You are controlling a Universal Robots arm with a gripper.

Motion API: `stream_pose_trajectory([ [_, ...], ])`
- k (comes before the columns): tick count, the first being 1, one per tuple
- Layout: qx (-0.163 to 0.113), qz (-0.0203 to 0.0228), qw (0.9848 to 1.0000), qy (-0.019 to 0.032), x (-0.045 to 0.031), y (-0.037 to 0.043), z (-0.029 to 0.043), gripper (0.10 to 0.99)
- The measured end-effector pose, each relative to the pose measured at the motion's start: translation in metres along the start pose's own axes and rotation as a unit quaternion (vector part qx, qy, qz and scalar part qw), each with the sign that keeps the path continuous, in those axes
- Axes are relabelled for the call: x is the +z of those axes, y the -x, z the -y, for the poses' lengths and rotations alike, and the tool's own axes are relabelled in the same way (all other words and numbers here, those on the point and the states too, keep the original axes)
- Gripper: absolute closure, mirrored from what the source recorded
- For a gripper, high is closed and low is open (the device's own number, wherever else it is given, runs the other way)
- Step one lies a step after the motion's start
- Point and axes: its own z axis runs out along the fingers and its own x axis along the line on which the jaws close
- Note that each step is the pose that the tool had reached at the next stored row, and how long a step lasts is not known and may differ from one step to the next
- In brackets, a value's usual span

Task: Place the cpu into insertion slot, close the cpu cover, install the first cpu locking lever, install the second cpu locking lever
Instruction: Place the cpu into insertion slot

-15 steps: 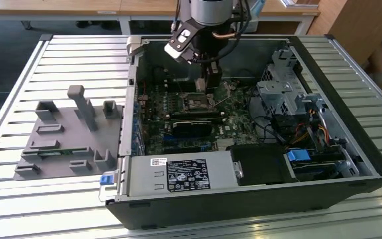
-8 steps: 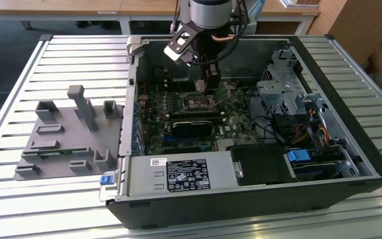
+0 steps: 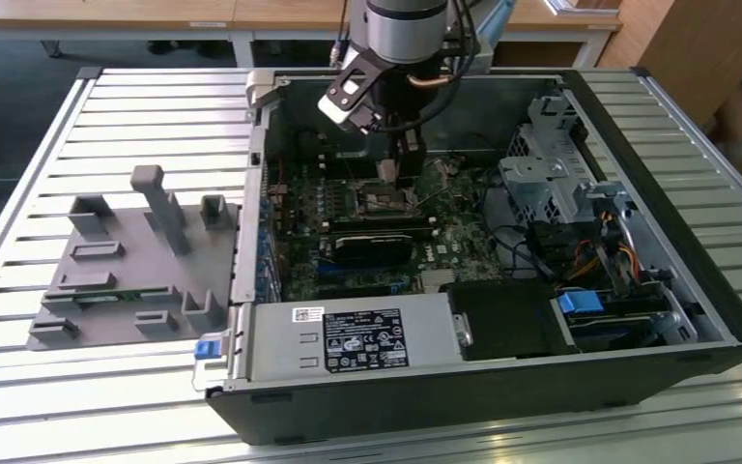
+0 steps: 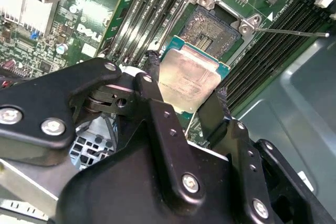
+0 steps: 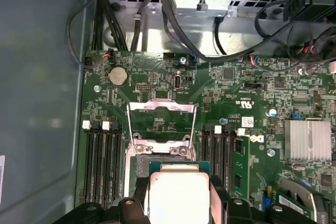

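- The slatted metal table (image 3: 36, 145) carries the open computer case (image 3: 732, 329). A grey fixture tray (image 3: 113, 280) lies just beside the case on the exterior view's left.
- Inside the case you see the green motherboard (image 3: 345, 256), with a power supply (image 3: 345, 338) along the near wall and a metal drive cage (image 3: 545, 179) on the exterior view's right.
- Your arm (image 3: 404, 24) reaches down into the case over the middle of the board.
- Cables (image 5: 157, 9) hang off the cage wall beyond the board, well apart from the socket area.
- 2 banks of memory slots (image 5: 102, 163) flank the socket. A finned heatsink (image 5: 310, 140) sits further along the board.
- The insertion slot (image 4: 215, 30) is uncovered, and its contact field shows.
- The cpu cover (image 5: 161, 107) is swung open, off the slot on its far side.
- A thin lever rod (image 4: 294, 32) sticks out from the slot's corner across the memory slots.
- The gripper (image 4: 186, 80) is clamped on the cpu (image 4: 191, 77), with 1 of its black fingers (image 4: 155, 85) pressed to each of 2 opposite edges.
- The cpu sits between the fingertips, metal face toward the wrist, above the board and overlapping the slot's near edge, not seated.
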Motion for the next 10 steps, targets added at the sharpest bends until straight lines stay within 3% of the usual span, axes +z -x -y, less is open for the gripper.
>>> stream_pose_trajectory([
  [10, 0.000, 0.0001, 1.0000, 0.0000, 0.0082, -0.0063, 0.0018, 0.545],
])
